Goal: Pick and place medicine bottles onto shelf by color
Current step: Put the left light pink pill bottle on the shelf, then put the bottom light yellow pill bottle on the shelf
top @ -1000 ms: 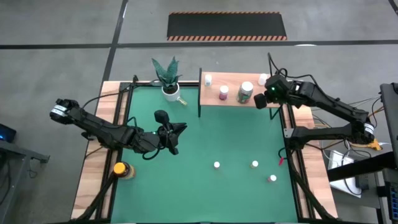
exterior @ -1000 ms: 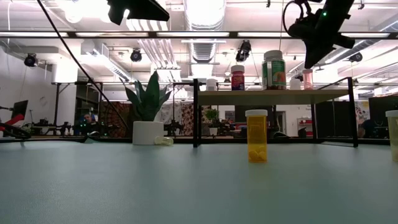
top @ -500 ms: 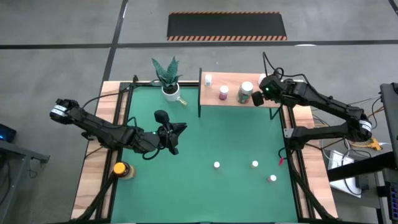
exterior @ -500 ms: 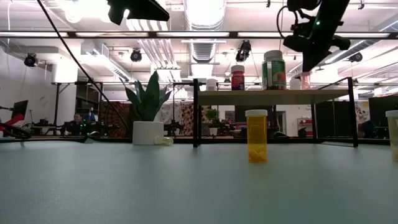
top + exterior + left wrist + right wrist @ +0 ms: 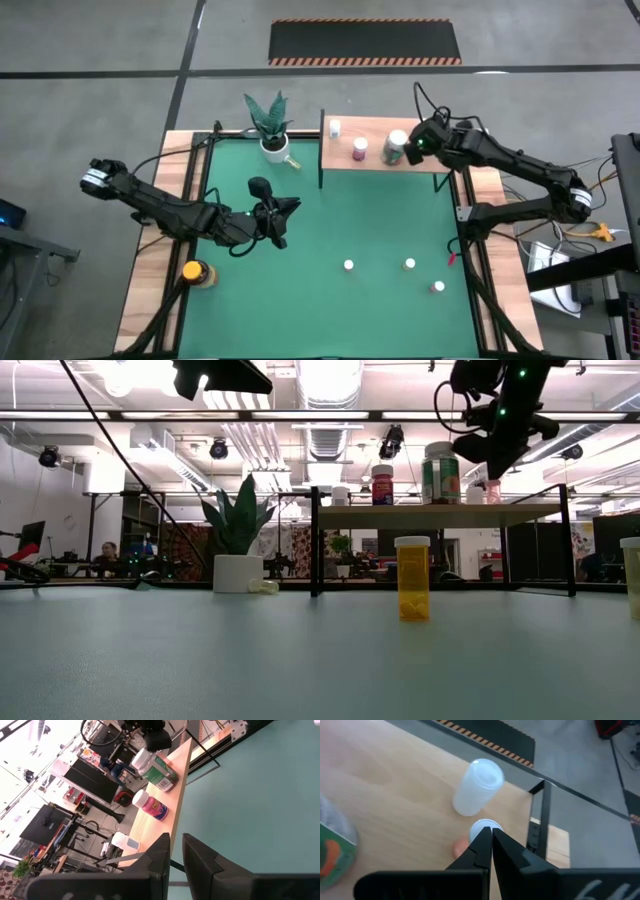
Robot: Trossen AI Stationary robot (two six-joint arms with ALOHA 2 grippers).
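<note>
Medicine bottles (image 5: 360,149) on shelf (image 5: 345,162): white-capped, pink, greenish and clear.

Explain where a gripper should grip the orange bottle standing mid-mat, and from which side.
Grip the orange bottle around its straight round body just under the white cap, coming down from above. It stands upright and alone on the mat, so the fingers have room either side.

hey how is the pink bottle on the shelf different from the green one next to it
The pink bottle is the smaller and narrower; the green bottle is clearly wider and taller in the low view. The pink bottle's body is pink-red, while the green bottle's is greenish-clear with a label. The right gripper hangs close beside the green bottle, farther from the pink one. Both stand upright on the shelf with white caps.
</note>
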